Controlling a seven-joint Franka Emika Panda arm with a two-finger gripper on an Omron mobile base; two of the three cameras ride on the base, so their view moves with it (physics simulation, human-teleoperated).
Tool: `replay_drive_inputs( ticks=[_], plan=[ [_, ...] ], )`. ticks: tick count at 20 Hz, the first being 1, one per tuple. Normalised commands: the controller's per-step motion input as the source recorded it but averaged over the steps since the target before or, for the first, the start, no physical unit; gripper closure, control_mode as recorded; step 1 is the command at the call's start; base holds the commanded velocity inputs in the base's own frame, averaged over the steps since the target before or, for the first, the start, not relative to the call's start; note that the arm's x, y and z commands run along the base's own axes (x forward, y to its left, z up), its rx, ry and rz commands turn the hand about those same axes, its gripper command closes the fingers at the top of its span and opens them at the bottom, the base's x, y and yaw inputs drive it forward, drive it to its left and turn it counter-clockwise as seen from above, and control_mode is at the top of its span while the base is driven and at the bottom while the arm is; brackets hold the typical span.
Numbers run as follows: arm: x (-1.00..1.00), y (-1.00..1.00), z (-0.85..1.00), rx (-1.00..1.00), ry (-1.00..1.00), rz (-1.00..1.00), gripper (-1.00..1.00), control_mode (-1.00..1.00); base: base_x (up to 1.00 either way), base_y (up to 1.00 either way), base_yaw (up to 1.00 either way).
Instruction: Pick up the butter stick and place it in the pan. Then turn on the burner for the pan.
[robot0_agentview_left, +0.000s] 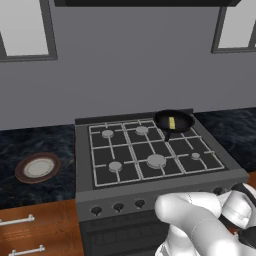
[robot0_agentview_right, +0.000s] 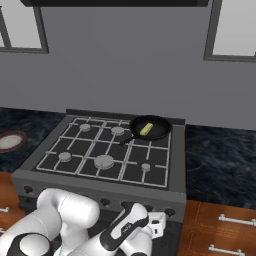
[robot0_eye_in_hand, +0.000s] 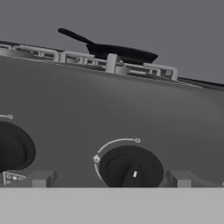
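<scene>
While the butter stick (robot0_agentview_left: 172, 122) lies flat inside the pan (robot0_agentview_left: 173, 120), the pan is seen resting on the back right burner of the stove (robot0_agentview_left: 150, 150), its short handle pointing toward the middle of the cooktop. Below the front edge, the gripper (robot0_agentview_right: 156, 223) is held close to the stove's control panel, its fingers spread wide and nothing held between them. From the hand view a dark round knob (robot0_eye_in_hand: 130, 168) is seen just ahead of the fingertips. A brown-rimmed plate (robot0_agentview_left: 38, 167) sits on the dark counter left of the stove.
</scene>
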Motion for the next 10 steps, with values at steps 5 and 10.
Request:
replay_drive_inputs(
  ticks=[5, 10],
  plan=[
    [0.06, -0.04, 0.00, 0.01, 0.00, 0.00, -1.00, -1.00, 0.00, 0.00, 0.00],
    [0.09, -0.01, -0.02, 0.01, 0.00, 0.00, -1.00, -1.00, 0.00, 0.00, 0.00]
  ],
)
